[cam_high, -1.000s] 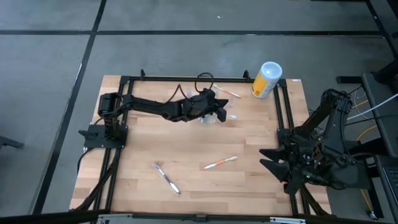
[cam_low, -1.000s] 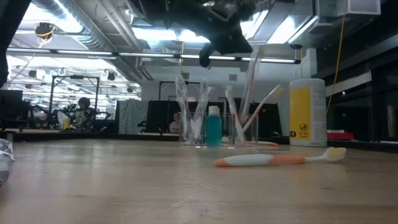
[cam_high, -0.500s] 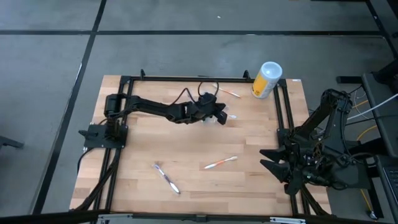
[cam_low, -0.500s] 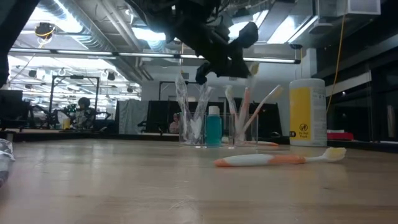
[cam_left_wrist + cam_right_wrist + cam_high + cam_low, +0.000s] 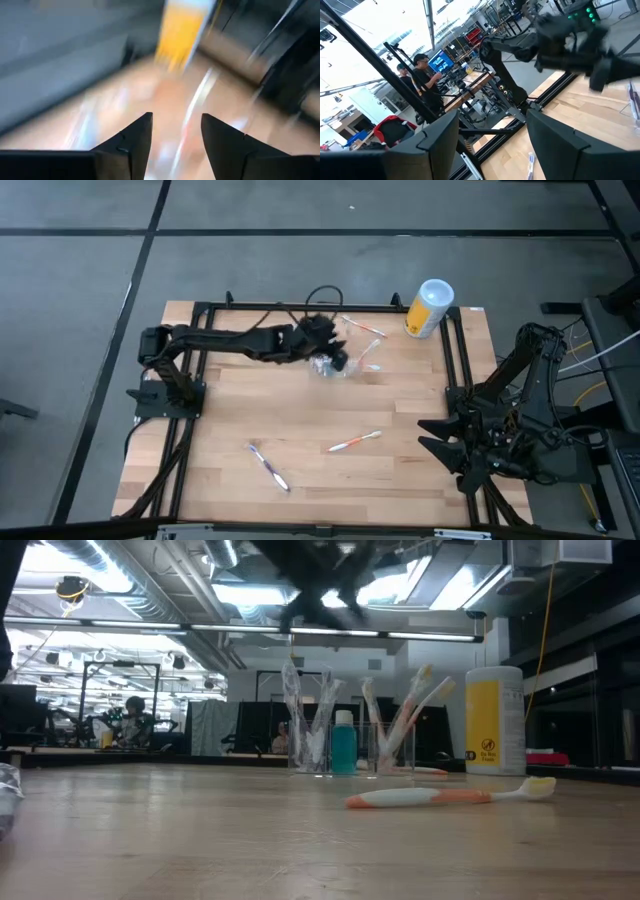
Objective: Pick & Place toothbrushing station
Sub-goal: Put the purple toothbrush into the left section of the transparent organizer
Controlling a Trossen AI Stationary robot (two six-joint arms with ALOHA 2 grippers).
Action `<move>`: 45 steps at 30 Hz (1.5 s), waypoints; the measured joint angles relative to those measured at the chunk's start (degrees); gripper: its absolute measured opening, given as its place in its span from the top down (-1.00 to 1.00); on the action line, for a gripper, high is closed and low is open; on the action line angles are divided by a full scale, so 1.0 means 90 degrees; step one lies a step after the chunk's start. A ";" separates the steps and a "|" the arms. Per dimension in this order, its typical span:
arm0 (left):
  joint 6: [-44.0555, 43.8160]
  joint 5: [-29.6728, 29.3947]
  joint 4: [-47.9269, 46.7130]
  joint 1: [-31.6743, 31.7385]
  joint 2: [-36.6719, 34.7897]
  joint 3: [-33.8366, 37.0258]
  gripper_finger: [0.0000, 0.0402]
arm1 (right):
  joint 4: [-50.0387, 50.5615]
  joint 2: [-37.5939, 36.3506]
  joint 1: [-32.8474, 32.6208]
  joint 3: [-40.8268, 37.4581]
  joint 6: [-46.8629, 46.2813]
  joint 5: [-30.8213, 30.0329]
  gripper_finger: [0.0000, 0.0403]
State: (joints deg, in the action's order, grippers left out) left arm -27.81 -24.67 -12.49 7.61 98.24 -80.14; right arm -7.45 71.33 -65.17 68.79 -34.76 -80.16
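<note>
The toothbrushing station [image 5: 338, 368] is a clear plastic holder that stands on its base at the far middle of the table. In the low view the toothbrushing station [image 5: 345, 748] holds upright toothbrushes in clear wrappers, a blue bottle [image 5: 343, 748] and toothbrushes [image 5: 412, 710] leaning in its right cup. My left gripper [image 5: 335, 352] hovers just above and to the left of it. The left wrist view shows this left gripper [image 5: 175, 135] open with nothing between the fingers. My right gripper [image 5: 432, 438] waits open at the table's right edge, and it also shows open as the right gripper [image 5: 495, 140] in its own wrist view.
A yellow canister [image 5: 428, 308] with a white lid stands at the far right. An orange-and-white toothbrush [image 5: 355, 442] and a purple-and-white toothbrush [image 5: 268, 467] lie on the near half of the table. Another toothbrush [image 5: 366, 330] lies behind the station.
My left gripper lowered a pink-and-white toothbrush into the station's right cup and let go of it. The toothbrush now leans in the cup. The gripper then rose and drew back toward the table's left edge, moving fast.
</note>
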 joint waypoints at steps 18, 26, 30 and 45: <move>-0.9099 0.1265 -0.5017 -0.4016 0.0021 0.0435 0.24 | -0.0028 -0.0012 0.0002 -0.0002 0.0152 -0.0315 -0.17; -1.1006 0.1919 -0.5320 -0.5029 0.0272 0.0437 0.18 | -0.0080 -0.0017 0.0002 -0.0002 0.0128 -0.0308 -0.17; -1.1064 0.1898 -0.5434 -0.4992 0.0505 0.0437 0.16 | -0.0115 -0.0017 0.0002 -0.0002 0.0126 -0.0262 -0.17; -1.1184 0.1980 -0.5086 -0.4847 0.1433 0.0439 0.16 | -0.0458 -0.0019 0.0002 -0.0002 0.0126 -0.0164 -0.17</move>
State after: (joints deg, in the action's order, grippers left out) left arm -128.46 -6.85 -58.26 -36.01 111.14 -76.18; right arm -11.57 71.16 -65.14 68.77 -33.63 -81.64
